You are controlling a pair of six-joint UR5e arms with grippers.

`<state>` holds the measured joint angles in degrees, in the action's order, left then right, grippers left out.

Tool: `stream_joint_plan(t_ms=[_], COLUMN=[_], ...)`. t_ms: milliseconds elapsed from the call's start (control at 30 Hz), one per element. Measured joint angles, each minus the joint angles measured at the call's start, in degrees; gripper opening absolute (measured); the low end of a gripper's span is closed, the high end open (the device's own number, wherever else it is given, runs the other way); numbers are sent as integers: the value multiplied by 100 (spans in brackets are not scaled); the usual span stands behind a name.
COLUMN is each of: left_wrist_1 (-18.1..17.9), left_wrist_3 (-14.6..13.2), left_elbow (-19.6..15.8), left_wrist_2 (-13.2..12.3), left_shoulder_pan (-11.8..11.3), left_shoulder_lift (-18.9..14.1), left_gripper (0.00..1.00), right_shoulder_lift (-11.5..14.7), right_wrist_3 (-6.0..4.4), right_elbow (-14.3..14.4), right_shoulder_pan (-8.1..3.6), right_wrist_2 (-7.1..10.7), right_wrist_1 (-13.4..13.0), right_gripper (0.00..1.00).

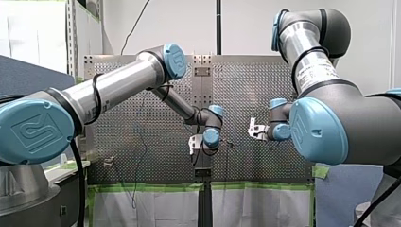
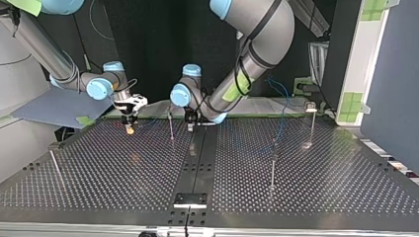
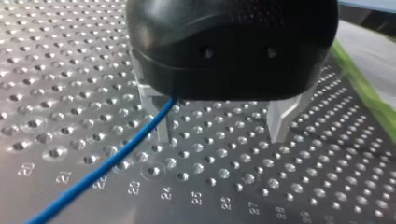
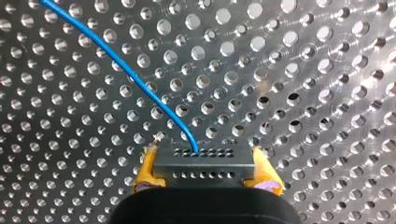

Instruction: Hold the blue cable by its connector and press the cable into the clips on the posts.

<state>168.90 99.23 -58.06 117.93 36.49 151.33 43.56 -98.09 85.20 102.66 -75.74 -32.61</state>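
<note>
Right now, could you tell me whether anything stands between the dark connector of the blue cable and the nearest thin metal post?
Nothing visible does. My right gripper holds the dark grey connector; in the top view only perforated table shows between it and the thin metal post.

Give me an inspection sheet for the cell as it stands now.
Surface: perforated table, bare metal, numbered hole rows.
Job's things: connector held; thin posts upright; cannot tell whether any clip is filled.
Clutter: nothing seen.
Grippers: right gripper shut on connector, yellow pads; left gripper open, low over table.
Cables: blue cable leaves connector, passes by one finger of left gripper.
Surroundings: green tape on frame; blue partition.
</note>
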Motion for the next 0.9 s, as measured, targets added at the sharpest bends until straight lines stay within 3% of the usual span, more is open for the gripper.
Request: stream_joint_plan(t_ms=[133, 267, 367, 567, 700, 900], left_wrist_1=[185, 205, 184, 206, 203, 29], left_wrist_3=[-93, -97, -32, 204, 265, 279], left_elbow=[0, -1, -2, -44, -180, -505], left_wrist_2=[105, 30, -66, -12, 62, 144], left_shoulder_pan=[45, 104, 206, 500, 647, 636], left_shoulder_lift=[-96, -225, -367, -470, -476, -477], left_gripper=[100, 100, 100, 100, 100, 100], right_shoulder_lift=[1, 1, 1, 0, 3, 3], right_wrist_3=[15, 28, 47, 97, 148, 173], right_elbow=[-12, -14, -15, -14, -14, -14], right_shoulder_pan=[5, 6, 6, -6, -22, -7], right_wrist_2=[5, 6, 6, 6, 5, 1], right_wrist_1=[78, 157, 215, 317, 377, 393], right_gripper=[0, 0, 0, 0, 0, 0])
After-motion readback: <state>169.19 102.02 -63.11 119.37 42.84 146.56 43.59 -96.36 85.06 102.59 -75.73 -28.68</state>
